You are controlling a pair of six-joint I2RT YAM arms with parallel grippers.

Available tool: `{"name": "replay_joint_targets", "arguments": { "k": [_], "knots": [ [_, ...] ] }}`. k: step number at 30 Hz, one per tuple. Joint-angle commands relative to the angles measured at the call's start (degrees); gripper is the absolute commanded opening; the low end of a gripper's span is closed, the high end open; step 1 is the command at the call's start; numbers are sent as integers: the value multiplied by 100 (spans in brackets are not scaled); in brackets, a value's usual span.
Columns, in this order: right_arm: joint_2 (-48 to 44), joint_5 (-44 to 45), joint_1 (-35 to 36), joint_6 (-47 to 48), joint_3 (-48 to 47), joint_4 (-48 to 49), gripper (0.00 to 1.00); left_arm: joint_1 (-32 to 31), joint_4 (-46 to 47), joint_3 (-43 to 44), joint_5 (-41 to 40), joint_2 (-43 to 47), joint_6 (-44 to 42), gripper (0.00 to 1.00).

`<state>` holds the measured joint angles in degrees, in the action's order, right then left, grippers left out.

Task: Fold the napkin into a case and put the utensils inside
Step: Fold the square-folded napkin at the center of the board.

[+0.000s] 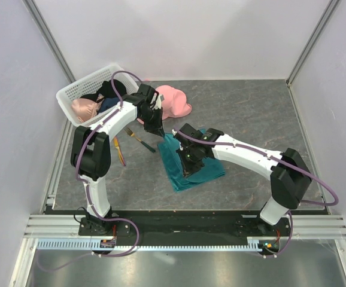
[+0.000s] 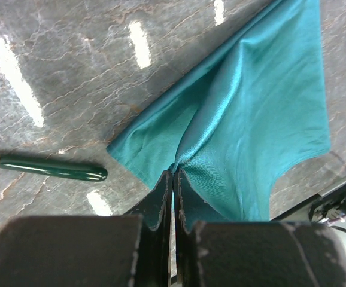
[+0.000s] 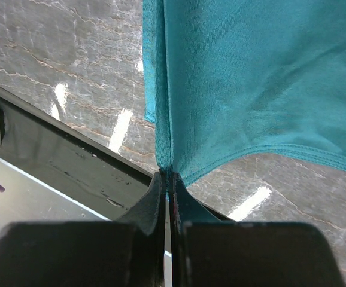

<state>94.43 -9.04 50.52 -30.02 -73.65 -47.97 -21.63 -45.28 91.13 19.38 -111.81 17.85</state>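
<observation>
In the middle of the grey stone-patterned table [image 1: 251, 113], the soft teal-green cloth napkin [image 1: 206, 170] lies partly doubled. The slim fork with gold head and dark green handle [image 1: 139, 139] rests just to its left. The thin purple-and-orange piece [image 1: 121, 150] lies farther left, and both are outside the cloth. The step in hand looks like a fold. To do it well, both pinched edges should travel together at one height and the cloth should stay taut between them. The lifted layer should come down square on the layer beneath, with the hems lined up before either grip lets go, and clear of the fork. The left gripper [image 2: 173, 173] has its jaws pressed together on a fold of the napkin near its far left corner, tenting the fabric up off the table. The right gripper [image 3: 168, 176] is likewise clamped tight on a thin hemmed edge nearer the arms' bases. Neither shows any gap between the fingers beyond the cloth itself.
</observation>
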Motion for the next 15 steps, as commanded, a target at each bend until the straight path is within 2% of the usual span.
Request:
{"name": "replay_joint_targets", "arguments": {
  "k": [1, 15],
  "knots": [
    [172, -283, 63, -65, 122, 234, 0, 36, -25, -52, -276, 81, -317, 2],
    [998, -731, 221, 84, 114, 823, 0, 36, -69, -315, -681, -174, -475, 2]
  ]
}}
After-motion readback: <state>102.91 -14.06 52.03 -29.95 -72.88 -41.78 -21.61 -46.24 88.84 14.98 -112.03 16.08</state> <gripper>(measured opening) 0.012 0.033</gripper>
